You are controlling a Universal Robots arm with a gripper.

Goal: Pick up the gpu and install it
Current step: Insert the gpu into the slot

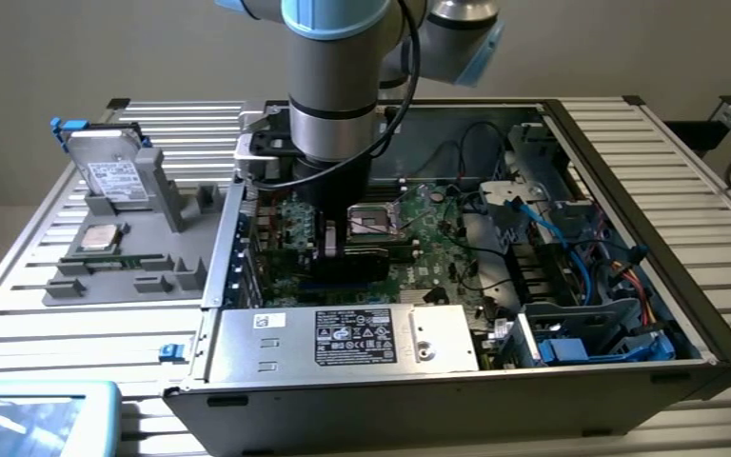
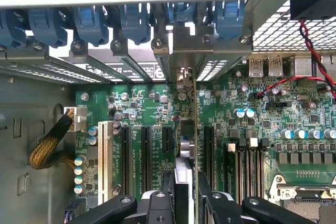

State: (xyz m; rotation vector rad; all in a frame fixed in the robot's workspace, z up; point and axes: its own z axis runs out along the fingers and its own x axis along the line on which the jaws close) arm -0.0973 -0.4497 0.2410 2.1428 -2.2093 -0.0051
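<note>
The tool is clamped on the gpu (seen edge-on), held upright over the motherboard expansion slots inside the open computer case

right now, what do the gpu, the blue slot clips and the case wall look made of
gpu: thin circuit board by its look, seen edge-on.
blue slot clips: probably moulded plastic, rounded, with a slight sheen.
case wall: likely sheet steel, dull grey, with stamped slots.
</note>
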